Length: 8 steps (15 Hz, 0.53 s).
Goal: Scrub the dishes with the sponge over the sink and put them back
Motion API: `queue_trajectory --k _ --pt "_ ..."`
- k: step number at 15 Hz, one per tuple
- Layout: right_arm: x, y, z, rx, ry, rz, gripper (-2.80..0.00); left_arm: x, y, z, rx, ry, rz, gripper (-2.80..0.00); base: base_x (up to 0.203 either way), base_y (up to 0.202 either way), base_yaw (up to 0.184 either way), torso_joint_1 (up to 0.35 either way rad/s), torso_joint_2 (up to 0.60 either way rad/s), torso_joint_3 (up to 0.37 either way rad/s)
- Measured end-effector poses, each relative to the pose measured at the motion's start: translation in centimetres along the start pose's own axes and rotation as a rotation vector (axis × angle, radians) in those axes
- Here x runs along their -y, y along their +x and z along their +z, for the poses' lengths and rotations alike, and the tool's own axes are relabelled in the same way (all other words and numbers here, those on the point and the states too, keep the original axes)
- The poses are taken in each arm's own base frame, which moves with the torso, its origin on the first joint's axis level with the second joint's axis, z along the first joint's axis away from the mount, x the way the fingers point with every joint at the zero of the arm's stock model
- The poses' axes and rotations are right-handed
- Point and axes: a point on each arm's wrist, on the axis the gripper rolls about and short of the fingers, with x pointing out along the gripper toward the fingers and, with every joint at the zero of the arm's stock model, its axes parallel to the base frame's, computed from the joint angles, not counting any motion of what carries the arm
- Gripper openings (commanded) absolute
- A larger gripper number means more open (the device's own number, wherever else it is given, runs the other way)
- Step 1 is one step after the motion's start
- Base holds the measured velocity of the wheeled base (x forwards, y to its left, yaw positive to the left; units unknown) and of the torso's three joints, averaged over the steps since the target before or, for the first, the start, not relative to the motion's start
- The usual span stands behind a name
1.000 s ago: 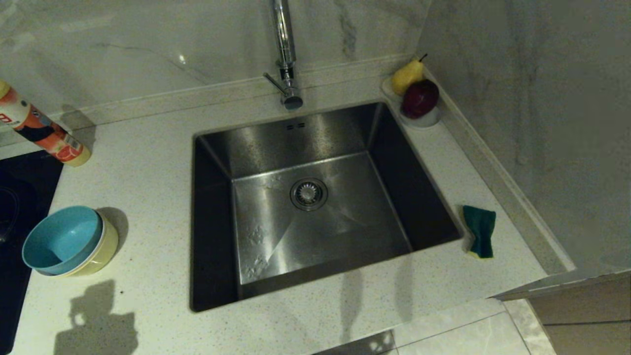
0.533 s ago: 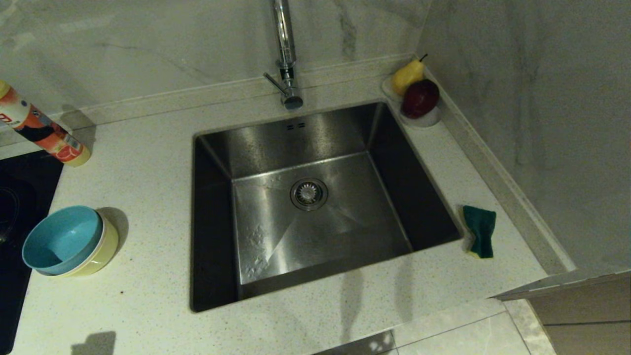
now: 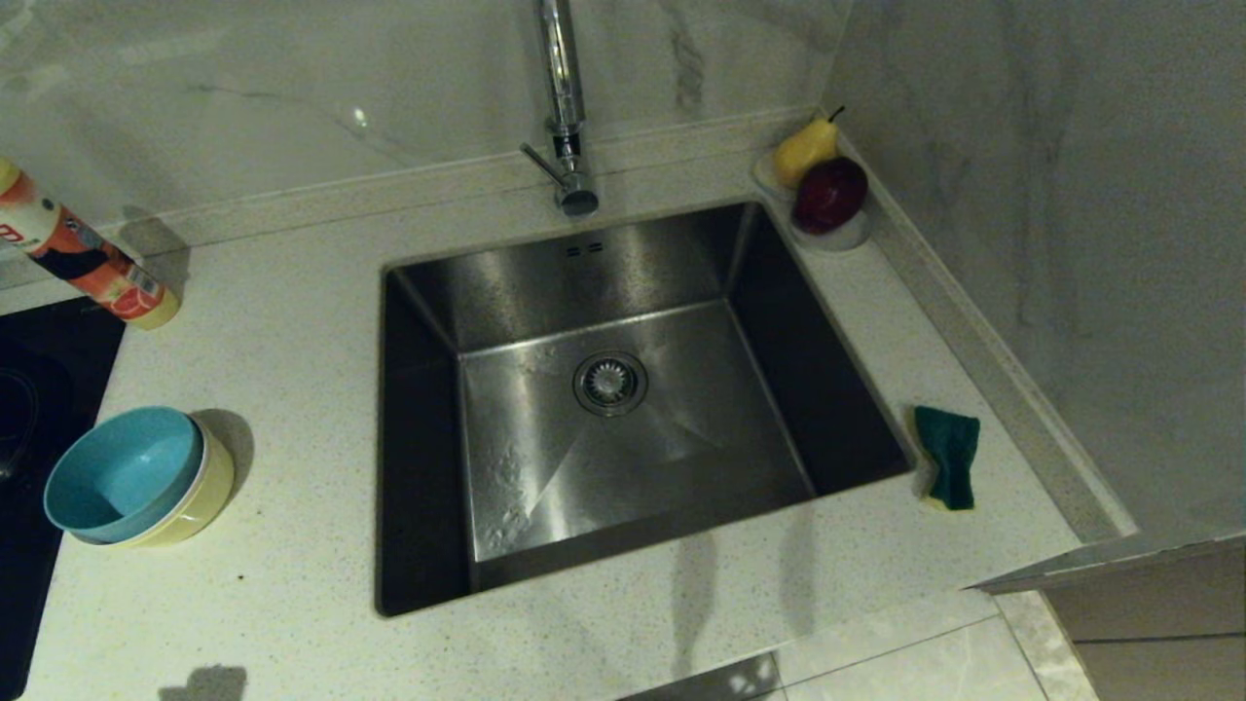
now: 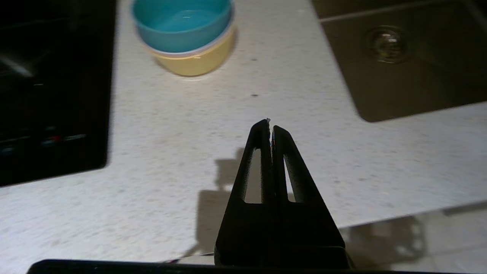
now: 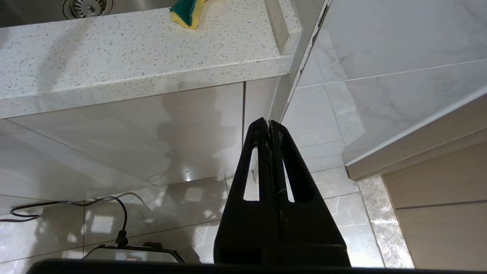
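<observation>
Gleaming square steel sink (image 3: pixel 623 409), bent sponge (image 3: pixel 948 456)

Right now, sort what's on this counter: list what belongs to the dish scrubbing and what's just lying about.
For the job:
- stacked bowls, light blue on top, yellow outermost
- sponge, on the counter right of the sink
- sink

Lying about:
- pear and red fruit on the white dish
- orange bottle
- tap
</observation>
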Motion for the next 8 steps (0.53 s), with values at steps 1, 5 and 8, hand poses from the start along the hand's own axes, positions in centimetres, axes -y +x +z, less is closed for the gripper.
queue_trajectory --k 1,5,8 --pt "0.0 0.0 0.0 0.0 0.001 0.0 -2.8 0.05 0.02 -0.07 0.0 -0.01 -0.019 -2.8 0.0 0.0 0.0 0.0 0.0 0.0" --pt "0.0 0.0 0.0 0.0 -0.002 0.0 -2.8 0.09 0.03 0.13 0.023 -0.095 -0.043 -2.8 0.0 0.0 0.0 0.0 0.0 0.0" --pt "0.0 0.0 0.0 0.0 0.0 -0.002 -2.8 0.09 0.03 0.15 0.026 -0.098 -0.043 -2.8 0.0 0.0 0.0 0.0 0.0 0.0"
